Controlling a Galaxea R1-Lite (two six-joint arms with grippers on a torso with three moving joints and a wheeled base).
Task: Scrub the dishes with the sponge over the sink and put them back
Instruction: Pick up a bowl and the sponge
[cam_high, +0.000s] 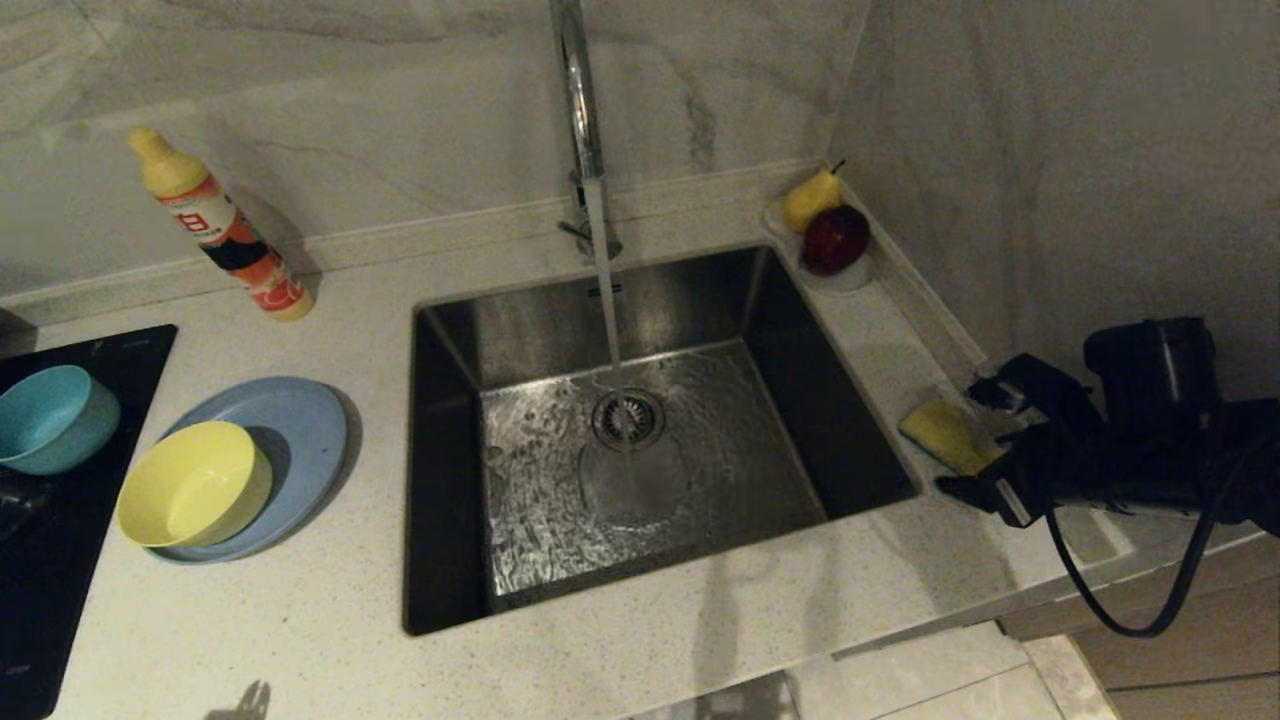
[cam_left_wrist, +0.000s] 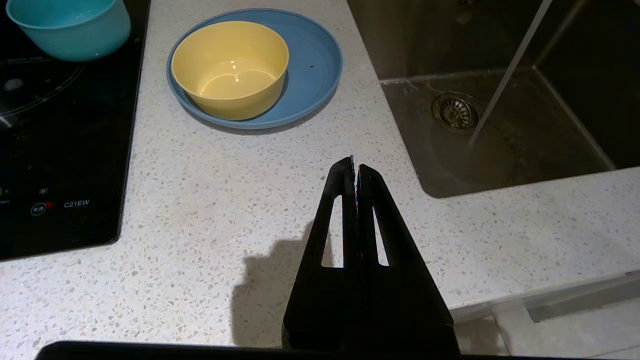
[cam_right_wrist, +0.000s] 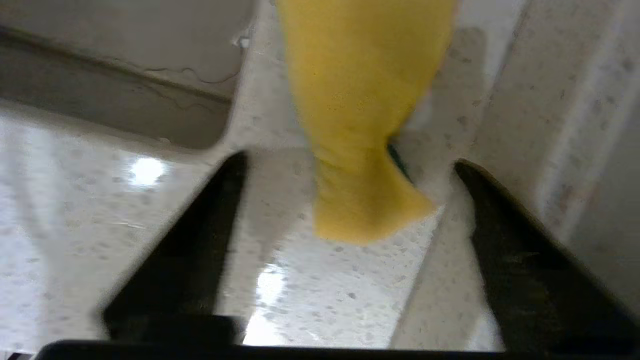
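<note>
The right gripper (cam_right_wrist: 350, 165) is spread wide with one finger on either side of the sponge (cam_right_wrist: 360, 125), an arrangement suited to closing on it; nothing is gripped yet. The sponge, a squashed yellow pad with a thin dark green face, lies on the counter (cam_high: 700, 640) just beside the sink (cam_high: 640, 440). The left gripper (cam_left_wrist: 356, 170) hangs pressed together over the counter near the dishes (cam_left_wrist: 230, 67).

Home kitchen, steel sink (cam_high: 450, 480), running tap (cam_high: 578, 110), hob (cam_high: 60, 560)
</note>
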